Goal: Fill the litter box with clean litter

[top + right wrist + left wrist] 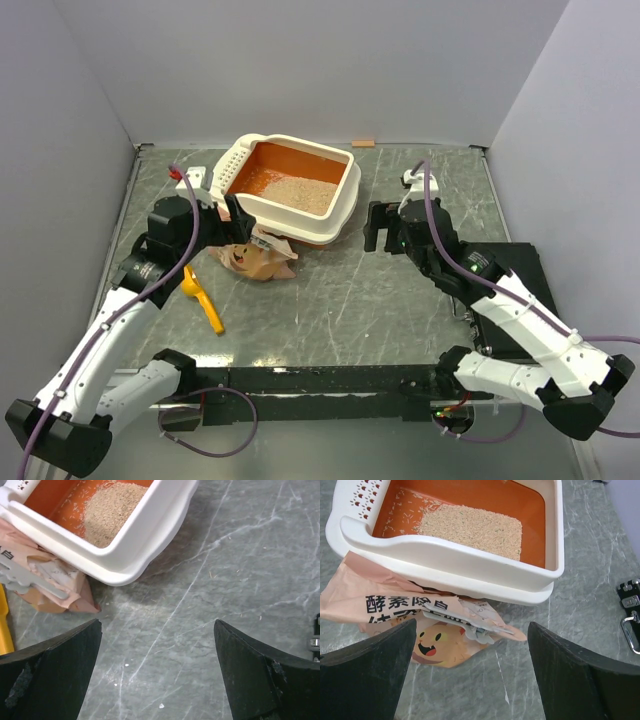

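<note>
The litter box, cream-white outside and orange inside, stands at the back middle of the table with its near edge resting on a crumpled tan paper bag. A patch of pale beige clean litter lies in its right half; it also shows in the left wrist view and the right wrist view. My left gripper is open and empty, just left of the box above the bag. My right gripper is open and empty, to the right of the box over bare table.
A yellow-orange scoop lies on the table in front of the bag, near the left arm. A flat black box sits under the right arm at the right edge. A small tan block lies at the back wall.
</note>
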Robot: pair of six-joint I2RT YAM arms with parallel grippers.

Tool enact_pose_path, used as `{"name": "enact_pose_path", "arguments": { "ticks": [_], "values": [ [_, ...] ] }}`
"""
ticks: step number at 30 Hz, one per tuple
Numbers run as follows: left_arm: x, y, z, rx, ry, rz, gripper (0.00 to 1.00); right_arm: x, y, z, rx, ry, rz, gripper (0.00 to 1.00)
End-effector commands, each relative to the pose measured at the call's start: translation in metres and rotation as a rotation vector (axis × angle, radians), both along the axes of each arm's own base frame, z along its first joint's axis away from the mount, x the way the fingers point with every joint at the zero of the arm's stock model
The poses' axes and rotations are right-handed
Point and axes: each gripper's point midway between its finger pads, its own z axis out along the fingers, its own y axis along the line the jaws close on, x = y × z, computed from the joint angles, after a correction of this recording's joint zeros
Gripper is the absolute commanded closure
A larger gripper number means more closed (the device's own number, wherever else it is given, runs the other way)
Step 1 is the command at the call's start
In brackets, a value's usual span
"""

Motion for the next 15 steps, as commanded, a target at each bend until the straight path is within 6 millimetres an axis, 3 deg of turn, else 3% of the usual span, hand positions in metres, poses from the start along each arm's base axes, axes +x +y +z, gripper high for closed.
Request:
{"name": "enact_pose_path", "arguments": {
  "ticks": [1, 7, 13, 15],
  "values": [
    [0.002, -0.003, -0.002, -0.021, -0.019, -0.006, 0.03, -0.008, 0.005, 0.006, -0.016, -0.024, 0.089, 0.00],
    [-0.003, -0.001, 0.000, -0.032, -0.038, -0.002, 0.03, -0.025, 0.039, 0.016, -0.006, -0.124, 0.386, 0.00],
    [-0.005, 0.004, -0.004, -0.013, -0.023, 0.012, 0.03, -0.012, 0.044, 0.005, -0.063, -0.098, 0.382, 0.00],
    [0.000, 0.017, -0.007, 0.003, -0.018, 0.095, 0.03, -0.012, 0.052, -0.002, -0.048, -0.094, 0.407, 0.00]
  ]
}}
